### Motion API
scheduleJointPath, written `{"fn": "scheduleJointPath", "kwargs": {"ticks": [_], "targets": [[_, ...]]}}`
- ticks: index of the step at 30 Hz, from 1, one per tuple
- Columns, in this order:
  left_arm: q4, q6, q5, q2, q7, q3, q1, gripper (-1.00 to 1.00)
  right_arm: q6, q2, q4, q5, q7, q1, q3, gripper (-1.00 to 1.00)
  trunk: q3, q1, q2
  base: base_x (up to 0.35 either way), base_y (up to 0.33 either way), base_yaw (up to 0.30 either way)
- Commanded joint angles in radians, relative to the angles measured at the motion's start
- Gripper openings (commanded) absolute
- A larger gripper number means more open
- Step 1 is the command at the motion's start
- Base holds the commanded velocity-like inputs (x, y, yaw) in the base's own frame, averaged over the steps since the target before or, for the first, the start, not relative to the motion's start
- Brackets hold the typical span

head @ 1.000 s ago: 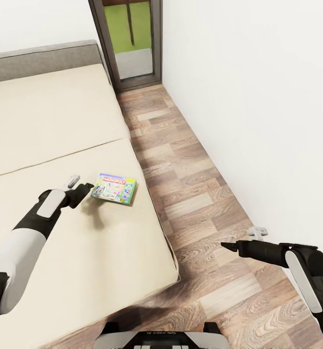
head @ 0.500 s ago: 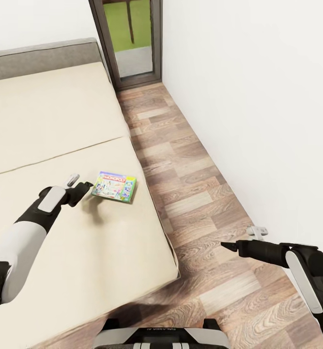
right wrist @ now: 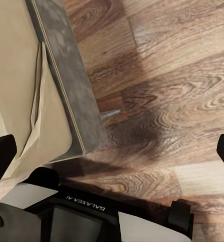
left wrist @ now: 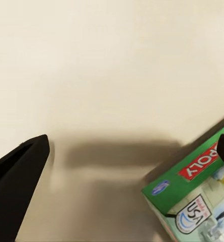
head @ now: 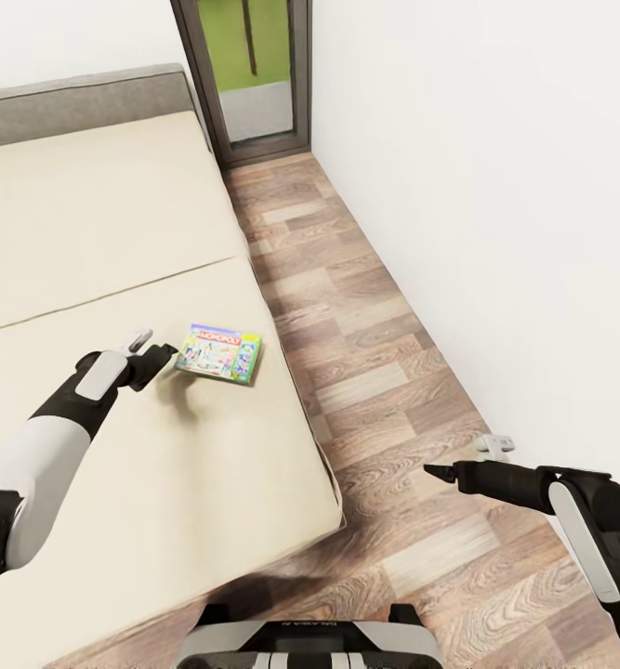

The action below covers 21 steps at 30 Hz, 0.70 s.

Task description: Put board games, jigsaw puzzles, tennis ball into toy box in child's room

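Between your right claw [right wrist: 112,151]'s spread black fingertips [right wrist: 2,154] lies wood-plank floor [right wrist: 167,75]. Toward one fingertip runs the bed [right wrist: 21,75]'s beige mattress on its grey frame [right wrist: 71,96]. Beneath the claw sits the robot's base [right wrist: 86,217].

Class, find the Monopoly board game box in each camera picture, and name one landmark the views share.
Head view: the board game box lies flat on the bed, near its floor-side edge, just ahead of the left gripper.
Left wrist view: a green corner of it is at lower right.
Right wrist view: not in it.
Shared landmark: the beige mattress.
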Motion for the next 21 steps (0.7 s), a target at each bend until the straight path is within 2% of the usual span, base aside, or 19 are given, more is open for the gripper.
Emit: {"fn": "scheduleJointPath", "kwargs": {"ticks": [1,21], "targets": [[0.0,-0.002,0.005,0.002,0.007,-0.008,-0.002,1.0,0.004,0.0,-0.002,0.008,0.01,0.0,-0.002,1.0,-0.002,0.03,0.0,0.0,0.0,0.0],[0.003,-0.002,-0.002,-0.001,0.007,-0.008,-0.011,1.0,0.004,0.0,-0.01,0.008,0.011,0.007,-0.001,1.0,-0.011,0.03,0.0,0.0,0.0,-0.004]]}}
